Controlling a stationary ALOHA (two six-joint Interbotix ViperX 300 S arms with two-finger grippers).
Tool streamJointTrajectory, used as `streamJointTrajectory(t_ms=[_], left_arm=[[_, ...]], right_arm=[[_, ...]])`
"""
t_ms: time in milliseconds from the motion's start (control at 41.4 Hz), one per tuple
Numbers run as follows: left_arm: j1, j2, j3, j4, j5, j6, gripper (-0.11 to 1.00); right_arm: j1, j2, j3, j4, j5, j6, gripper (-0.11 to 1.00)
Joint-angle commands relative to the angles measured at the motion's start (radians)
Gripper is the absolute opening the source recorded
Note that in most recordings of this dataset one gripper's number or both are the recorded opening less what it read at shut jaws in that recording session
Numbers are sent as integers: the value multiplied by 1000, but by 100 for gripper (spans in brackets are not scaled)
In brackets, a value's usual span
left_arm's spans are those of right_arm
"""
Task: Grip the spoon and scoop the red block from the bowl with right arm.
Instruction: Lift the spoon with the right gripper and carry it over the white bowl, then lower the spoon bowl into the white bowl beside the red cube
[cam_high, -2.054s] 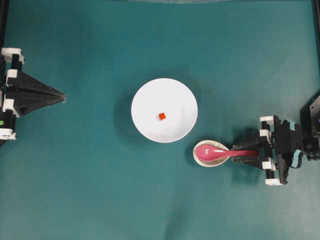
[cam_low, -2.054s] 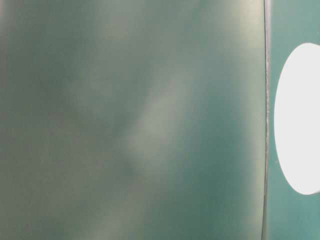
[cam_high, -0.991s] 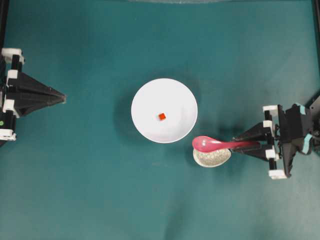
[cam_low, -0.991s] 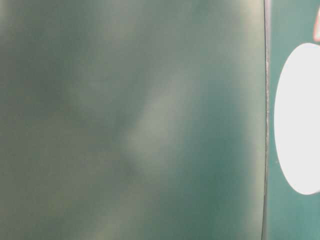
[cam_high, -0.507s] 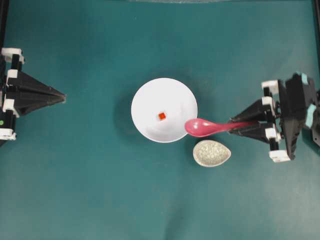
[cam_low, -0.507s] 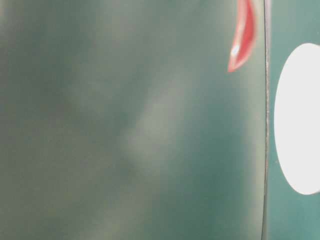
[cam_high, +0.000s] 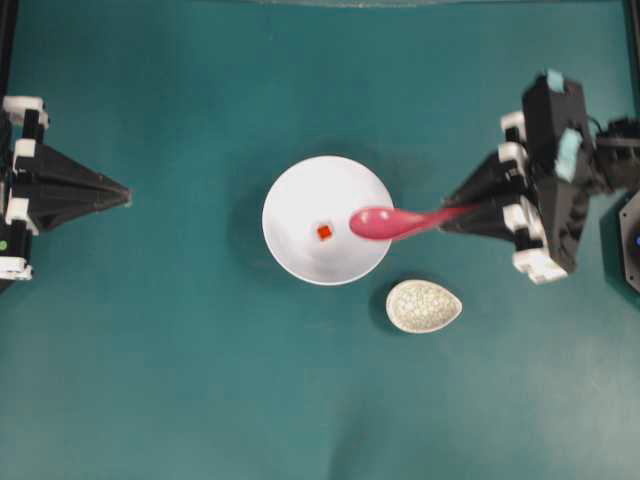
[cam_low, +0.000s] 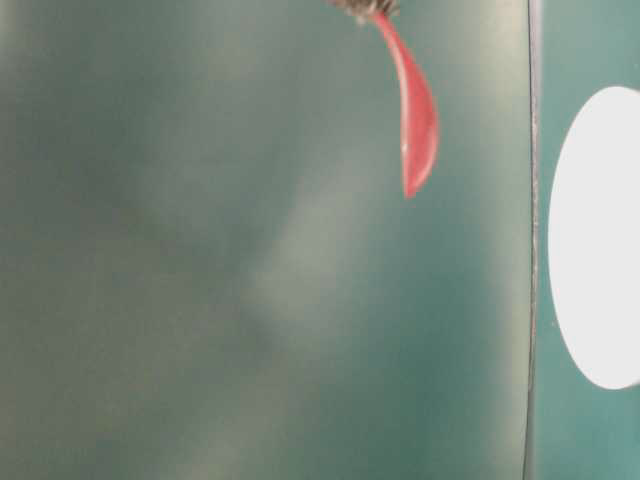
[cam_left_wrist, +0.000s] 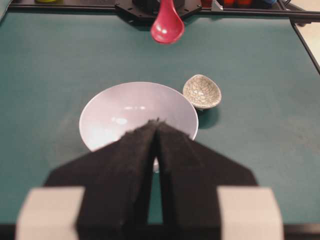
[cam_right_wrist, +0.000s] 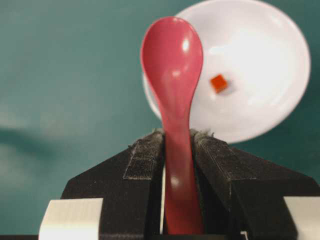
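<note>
My right gripper (cam_high: 447, 214) (cam_right_wrist: 176, 134) is shut on the handle of the pink spoon (cam_high: 385, 222) (cam_right_wrist: 173, 75) (cam_left_wrist: 167, 25) (cam_low: 414, 115). The spoon hangs in the air, its deep end over the right rim of the white bowl (cam_high: 300, 255) (cam_right_wrist: 265, 110) (cam_left_wrist: 107, 117) (cam_low: 590, 240). The tiny red block (cam_high: 324, 233) (cam_right_wrist: 218, 83) lies in the bowl's middle, just left of the spoon's tip and apart from it. My left gripper (cam_high: 128, 193) (cam_left_wrist: 157, 122) rests shut and empty at the far left, pointing at the bowl.
A speckled whitish egg-shaped dish (cam_high: 424, 305) (cam_left_wrist: 202, 92) stands empty on the green mat (cam_high: 200, 400), just below and right of the bowl. The table-level view is mostly a blurred green surface.
My right gripper lifted the spoon out of the speckled dish and carried it up and to the left, from beside the bowl to over its right rim. The left arm stayed still.
</note>
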Motion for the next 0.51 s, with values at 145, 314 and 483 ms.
streamJointTrajectory(t_ms=[145,314,483], left_arm=[[0,8,-28,2,-3,0,0],[0,8,-28,0,2,0,0],[0,8,-29,2,3,0,0]], right_arm=[[-58,48,-112,-6,89,5,25],[-91,98,-173,-11,187,17,25],[-104,161,-236,-26,278,38,25]])
